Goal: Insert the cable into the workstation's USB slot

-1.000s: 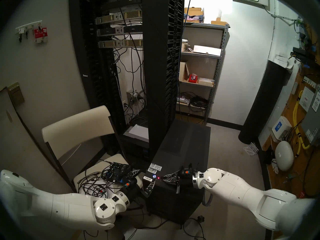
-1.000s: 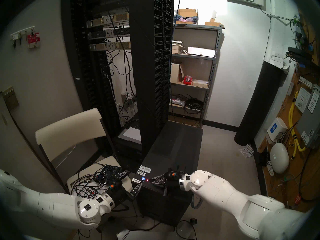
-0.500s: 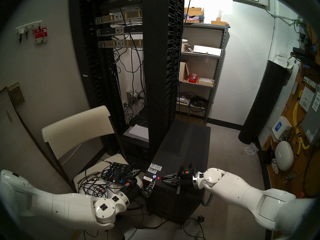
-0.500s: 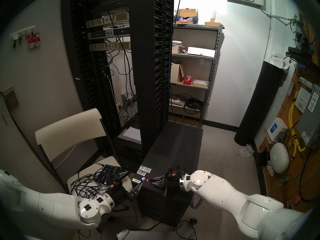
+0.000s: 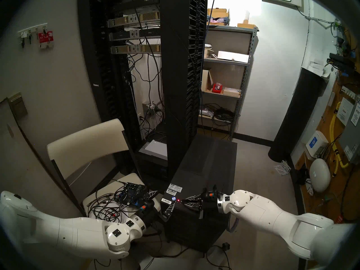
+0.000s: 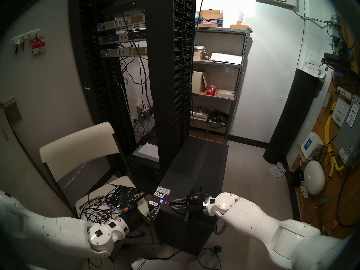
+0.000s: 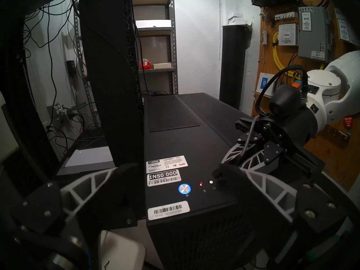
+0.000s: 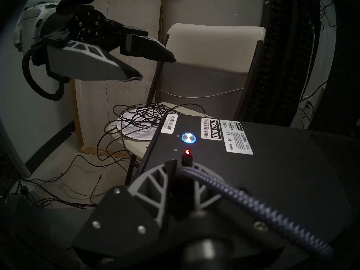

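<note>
The workstation (image 5: 204, 166) is a matte-black tower with white barcode stickers, a blue-ringed button and a red light (image 8: 187, 152). The grey braided cable (image 8: 253, 203) runs between the fingers of my right gripper (image 8: 183, 164). Its dark plug (image 8: 186, 159) stands on the workstation's top just beside the red light. The USB slot is hidden under the plug. The right jaws are parted a little around the plug, seen from the head as a small gap at my right gripper (image 6: 172, 203). My left gripper (image 7: 178, 166) is wide open and empty at the tower's front left corner.
A white chair (image 5: 87, 143) to the left carries tangled black wires and a small mixer board (image 5: 132, 193). The tall server rack (image 5: 175, 88) rises just behind the tower. A metal shelf (image 5: 224, 78) stands at the back. More wires lie on the floor.
The right gripper's fingers, pressed together before, now stand slightly apart around the plug. The left arm has not moved.
</note>
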Controlling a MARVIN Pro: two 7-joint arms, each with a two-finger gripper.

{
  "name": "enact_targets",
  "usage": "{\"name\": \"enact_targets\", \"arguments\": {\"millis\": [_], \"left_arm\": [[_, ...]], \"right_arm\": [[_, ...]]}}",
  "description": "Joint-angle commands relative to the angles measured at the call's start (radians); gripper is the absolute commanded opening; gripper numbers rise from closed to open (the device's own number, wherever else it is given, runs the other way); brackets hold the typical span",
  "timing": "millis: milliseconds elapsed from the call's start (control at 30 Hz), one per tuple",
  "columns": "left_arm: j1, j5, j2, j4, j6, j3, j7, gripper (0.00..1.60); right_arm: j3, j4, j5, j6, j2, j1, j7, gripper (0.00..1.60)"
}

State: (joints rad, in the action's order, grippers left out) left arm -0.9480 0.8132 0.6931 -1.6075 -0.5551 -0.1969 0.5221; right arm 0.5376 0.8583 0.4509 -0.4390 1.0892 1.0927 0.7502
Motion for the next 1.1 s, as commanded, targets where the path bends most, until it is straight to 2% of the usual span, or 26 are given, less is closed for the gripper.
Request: {"name": "enact_targets", "arguments": {"millis": [0, 233, 367, 400, 567, 867, 1067], "left_arm": [[0.008, 0.003, 0.001, -0.009, -0.005, 0.008, -0.001, 1.60], [0.008, 0.005, -0.001, -0.008, -0.007, 0.008, -0.003, 1.60], [0.009, 0.008, -0.001, -0.007, -0.006, 0.007, -0.006, 1.60], [0.009, 0.008, -0.001, -0.007, -0.006, 0.007, -0.007, 1.60], [0.008, 0.006, 0.000, -0.005, -0.007, 0.007, -0.008, 1.60], [0.009, 0.007, 0.001, -0.005, -0.005, 0.008, -0.010, 1.60], [0.009, 0.005, 0.001, -0.004, -0.006, 0.009, -0.009, 1.60]], "right_arm": [[-0.002, 0.017, 0.001, 0.001, -0.027, 0.030, -0.008, 0.71], [0.005, 0.054, 0.002, 0.002, -0.044, 0.037, -0.029, 0.72], [0.006, 0.080, -0.002, 0.014, -0.059, 0.039, -0.045, 0.79], [0.007, 0.085, -0.002, 0.016, -0.062, 0.040, -0.045, 1.03], [0.014, 0.113, -0.003, 0.028, -0.081, 0.048, -0.064, 1.26], [0.030, 0.171, 0.015, 0.052, -0.124, 0.070, -0.054, 1.14], [0.035, 0.217, 0.048, 0.090, -0.156, 0.086, -0.008, 1.19]]}}
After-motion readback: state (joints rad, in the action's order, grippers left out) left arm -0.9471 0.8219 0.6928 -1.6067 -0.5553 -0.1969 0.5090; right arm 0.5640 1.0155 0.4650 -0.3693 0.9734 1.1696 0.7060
